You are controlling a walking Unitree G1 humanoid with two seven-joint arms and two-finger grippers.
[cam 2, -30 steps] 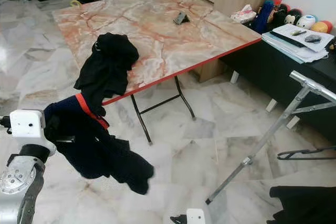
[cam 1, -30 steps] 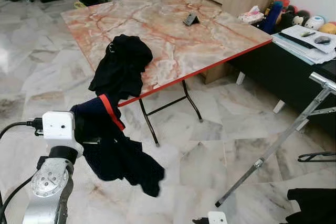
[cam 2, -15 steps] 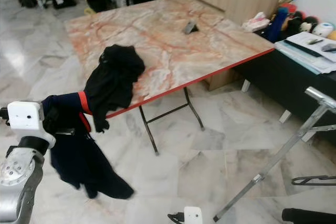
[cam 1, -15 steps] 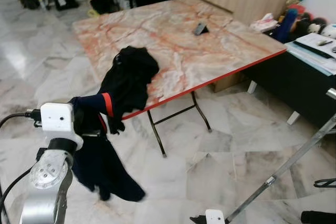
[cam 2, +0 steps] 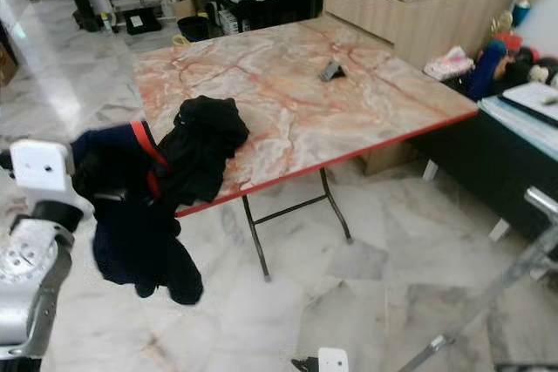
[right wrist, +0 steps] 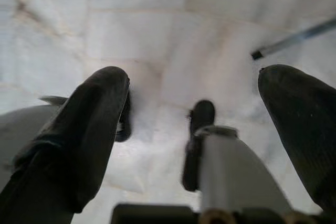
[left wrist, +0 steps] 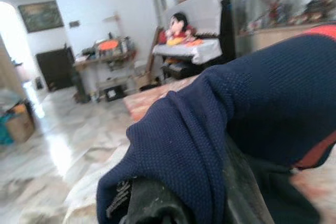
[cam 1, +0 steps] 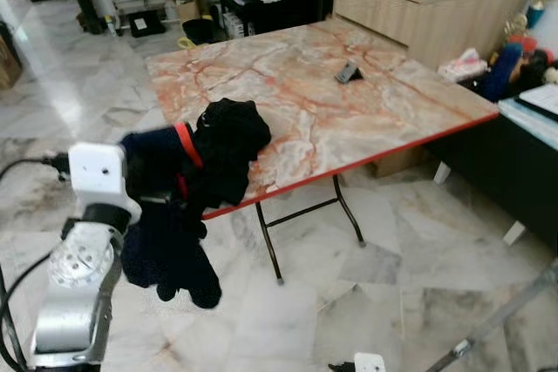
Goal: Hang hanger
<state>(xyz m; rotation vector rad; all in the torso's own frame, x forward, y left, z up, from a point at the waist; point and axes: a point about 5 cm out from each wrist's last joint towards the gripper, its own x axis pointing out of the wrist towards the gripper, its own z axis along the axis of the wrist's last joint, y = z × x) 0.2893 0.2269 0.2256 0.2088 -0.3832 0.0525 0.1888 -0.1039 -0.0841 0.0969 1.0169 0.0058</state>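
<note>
Okay, my left end effector (cam 1: 161,189) is raised by the bench (cam 1: 349,119) corner, buried in a navy garment (cam 1: 166,241) with a red stripe that hangs off it; I can't tell whether its fingers are apart or together. A black garment (cam 1: 225,141) drapes over the bench edge just beside. My right end effector (right wrist: 194,124) hangs low, fingers (right wrist: 79,129) spread wide over the marble floor (cam 1: 349,285).

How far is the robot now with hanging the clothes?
Done: the left gripper holds a navy garment off the floor. In hand: it hangs beside the table, near the black garment on the edge. Left: nothing is hung yet; a metal pole stands at the right. The right gripper is open above the floor.
</note>
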